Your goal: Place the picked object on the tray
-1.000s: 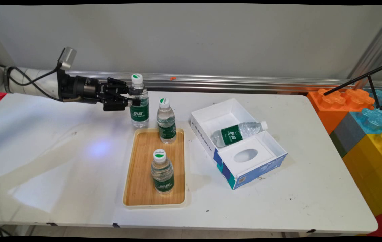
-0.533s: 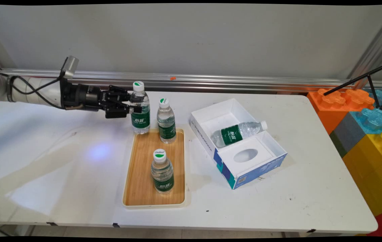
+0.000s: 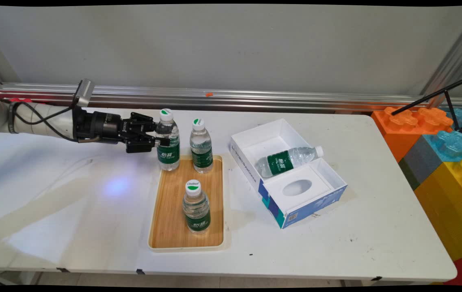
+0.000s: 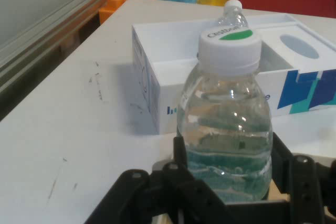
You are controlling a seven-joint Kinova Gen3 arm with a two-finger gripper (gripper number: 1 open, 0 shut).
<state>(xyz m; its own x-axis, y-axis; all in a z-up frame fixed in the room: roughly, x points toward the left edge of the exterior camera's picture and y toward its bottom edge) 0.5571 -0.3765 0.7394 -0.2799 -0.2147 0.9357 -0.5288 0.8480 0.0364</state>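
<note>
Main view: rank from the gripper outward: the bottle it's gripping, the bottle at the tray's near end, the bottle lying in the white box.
1. Gripped bottle, between the fingers of the gripper, at the tray's far left corner.
2. Near-end tray bottle, toward the camera.
3. Boxed bottle, lying on its side, farther right.

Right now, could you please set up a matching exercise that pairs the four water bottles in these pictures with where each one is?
Bottles:
1. gripped bottle
2. far tray bottle
3. near tray bottle
4. lying bottle

Places:
A. on its side in the white box
B. upright at the wooden tray's near end
C. between the fingers of the gripper, over the tray's far left corner
D. upright at the tray's far end, standing free

Pairs: 1-C, 2-D, 3-B, 4-A
</note>
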